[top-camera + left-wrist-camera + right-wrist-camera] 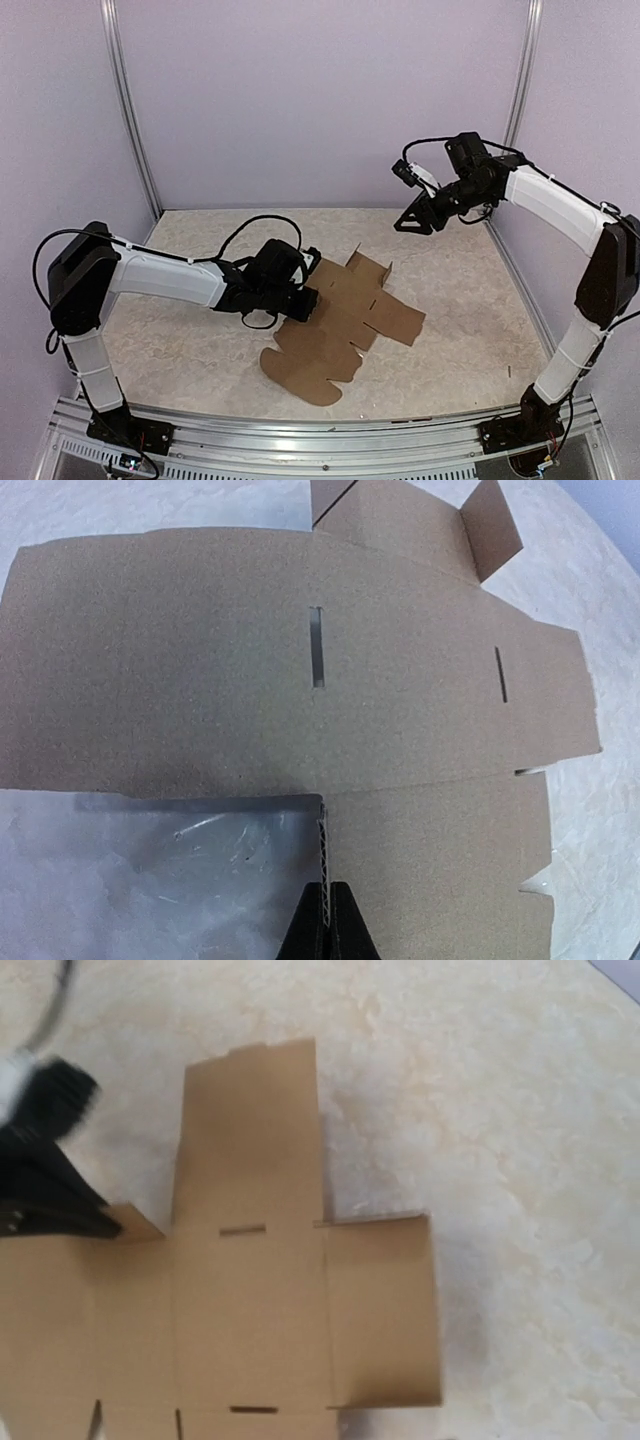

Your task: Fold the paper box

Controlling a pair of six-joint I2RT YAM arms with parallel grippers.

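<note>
- The paper box [345, 320], a flat brown die-cut sheet, lies unfolded near the middle of the marbled table [480, 310], rounded tabs toward the near edge.
- The left gripper [325, 910] reaches in low from the left, its claw pressed together on the sheet's corrugated edge (the wrist view shows the cut edge caught between the dark fingers).
- That arm's black wrist and its looping cable [250, 222] cover the sheet's left side from above.
- The right gripper [413, 220] hangs high over the far right of the table, well apart from the cardboard. Its claw is partly open.
- Two small flaps stand up at the sheet's far end; narrow slots [317, 645] cut the panels.
- Pale lilac walls [320, 100] enclose the table, and a metal rail [330, 440] runs along its near edge.
</note>
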